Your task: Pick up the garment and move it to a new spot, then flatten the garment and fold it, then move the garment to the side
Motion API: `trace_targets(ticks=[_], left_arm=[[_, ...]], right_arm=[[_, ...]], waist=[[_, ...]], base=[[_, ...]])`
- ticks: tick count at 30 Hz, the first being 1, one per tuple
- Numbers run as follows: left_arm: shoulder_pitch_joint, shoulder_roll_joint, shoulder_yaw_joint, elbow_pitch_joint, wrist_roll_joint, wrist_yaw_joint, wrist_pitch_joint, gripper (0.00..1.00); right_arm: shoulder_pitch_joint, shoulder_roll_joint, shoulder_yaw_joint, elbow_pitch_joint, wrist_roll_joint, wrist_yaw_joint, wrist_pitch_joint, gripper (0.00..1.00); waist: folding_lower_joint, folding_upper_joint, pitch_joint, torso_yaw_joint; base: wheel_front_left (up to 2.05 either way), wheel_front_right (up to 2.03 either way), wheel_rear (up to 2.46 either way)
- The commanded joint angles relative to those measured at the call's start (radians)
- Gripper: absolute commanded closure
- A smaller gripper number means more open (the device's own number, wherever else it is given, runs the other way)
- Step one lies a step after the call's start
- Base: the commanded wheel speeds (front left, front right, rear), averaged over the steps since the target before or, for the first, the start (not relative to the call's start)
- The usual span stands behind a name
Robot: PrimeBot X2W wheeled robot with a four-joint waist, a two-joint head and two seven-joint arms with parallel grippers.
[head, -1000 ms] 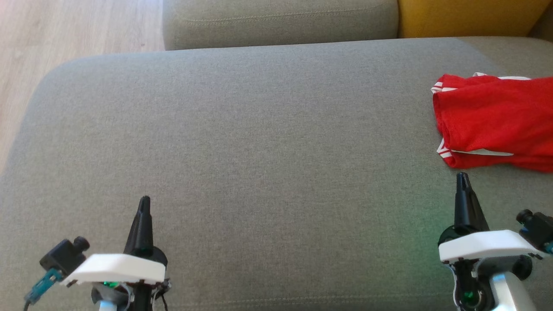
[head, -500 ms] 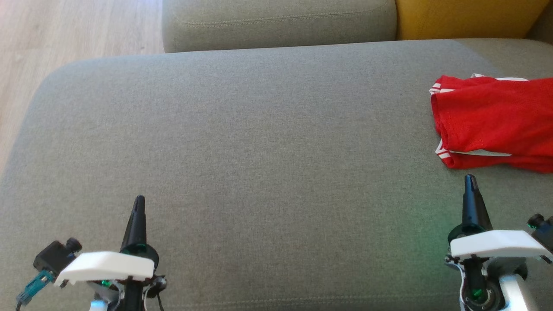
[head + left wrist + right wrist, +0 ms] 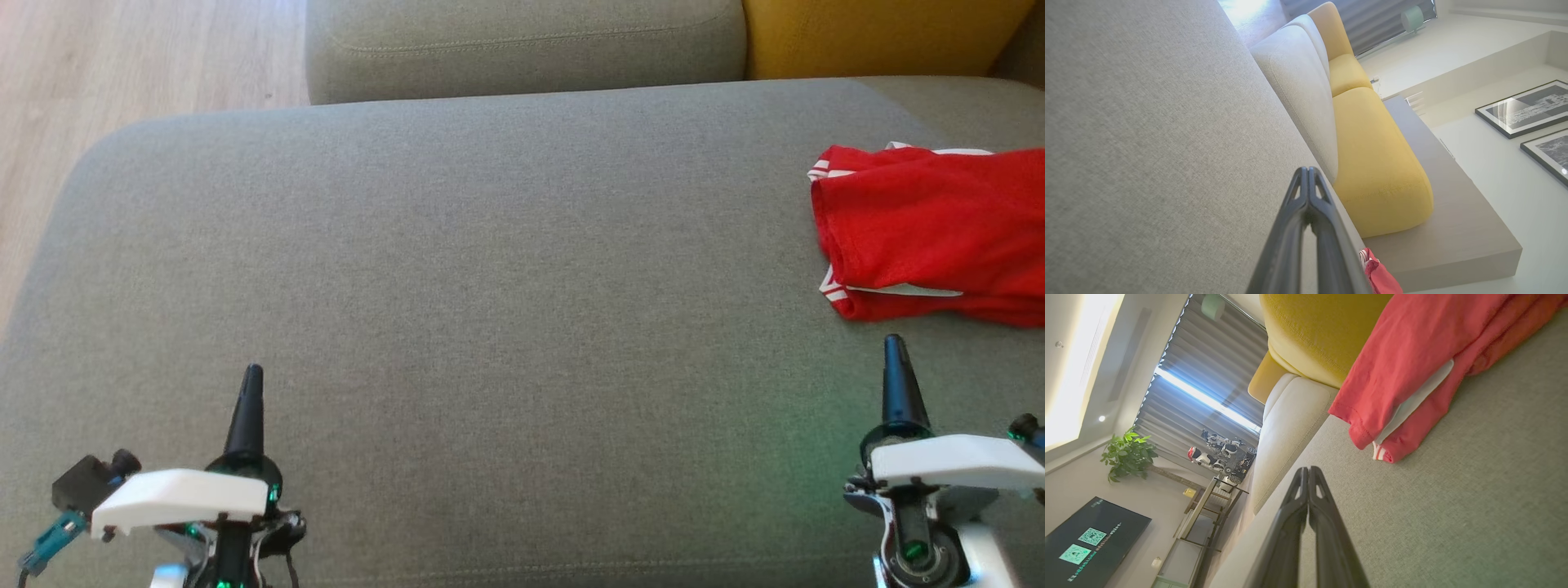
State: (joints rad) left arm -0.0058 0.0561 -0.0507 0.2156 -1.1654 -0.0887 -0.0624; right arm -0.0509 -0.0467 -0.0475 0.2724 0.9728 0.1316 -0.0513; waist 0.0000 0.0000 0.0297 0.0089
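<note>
Since a second ago, our left gripper (image 3: pixel 251 376) and right gripper (image 3: pixel 894 343) sit slightly farther apart, each clenched on nothing. We see the red garment (image 3: pixel 931 229) lying folded on the grey cushion (image 3: pixel 490 245), just beyond our right gripper, not touching it.

Home living room: grey sofa (image 3: pixel 490 245), yellow cushions (image 3: pixel 1376 163), wood floor (image 3: pixel 122 57), framed pictures (image 3: pixel 1523 108) on wall, curtains (image 3: pixel 1208 367), potted plant (image 3: pixel 1128 455), dark screen (image 3: pixel 1090 539) with QR codes.
</note>
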Motion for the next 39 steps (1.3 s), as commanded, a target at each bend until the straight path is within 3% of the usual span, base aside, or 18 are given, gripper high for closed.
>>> trace_targets(ticks=[1, 39], left_arm=[[-0.052, 0.015, 0.031, -0.027, -0.031, -0.007, 0.008, 1.00], [-0.088, 0.015, 0.111, 0.015, -0.364, -0.034, 0.118, 1.00]], right_arm=[[-0.048, -0.016, 0.004, -0.030, 0.042, -0.001, 0.009, 1.00], [-0.054, -0.016, -0.037, -0.029, 0.506, -0.001, 0.117, 1.00]], waist=[[0.0000, 0.0000, -0.001, 0.000], [0.0000, 0.0000, -0.021, -0.007]], base=[[0.00, 0.00, 0.00], [0.00, 0.00, 0.00]])
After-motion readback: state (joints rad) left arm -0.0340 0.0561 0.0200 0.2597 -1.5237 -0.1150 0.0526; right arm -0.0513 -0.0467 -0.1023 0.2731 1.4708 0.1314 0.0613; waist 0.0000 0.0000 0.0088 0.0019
